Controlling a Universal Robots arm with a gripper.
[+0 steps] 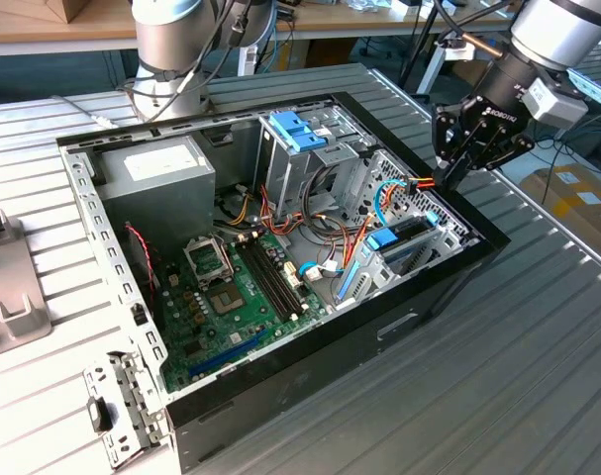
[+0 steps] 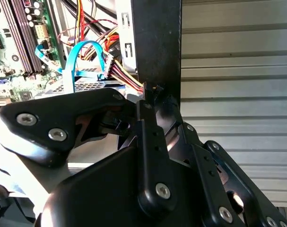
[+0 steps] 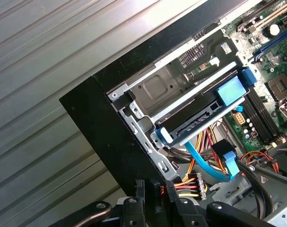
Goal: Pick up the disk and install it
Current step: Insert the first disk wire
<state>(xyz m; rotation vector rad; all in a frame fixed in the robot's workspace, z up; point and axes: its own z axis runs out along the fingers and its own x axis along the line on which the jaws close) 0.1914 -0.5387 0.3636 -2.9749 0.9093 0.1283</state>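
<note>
In the exterior view the hand (image 1: 456, 170) hangs over the black case (image 1: 379, 327) rim, at the corner on the exterior view's right, by the orange cables (image 1: 419, 182). Its fingers look drawn close together with an orange cable between them. Beyond, the disk (image 3: 207, 111) sits in its bay, blue tabs showing. The case lies on the ribbed worktop (image 1: 538, 376).

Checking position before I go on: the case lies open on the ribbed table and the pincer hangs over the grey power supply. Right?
Not quite. The case lies open on the ribbed table, but the exterior view shows the pincer at the case's rim on the exterior view's right, beside the orange cables, well away from the power supply.
</note>
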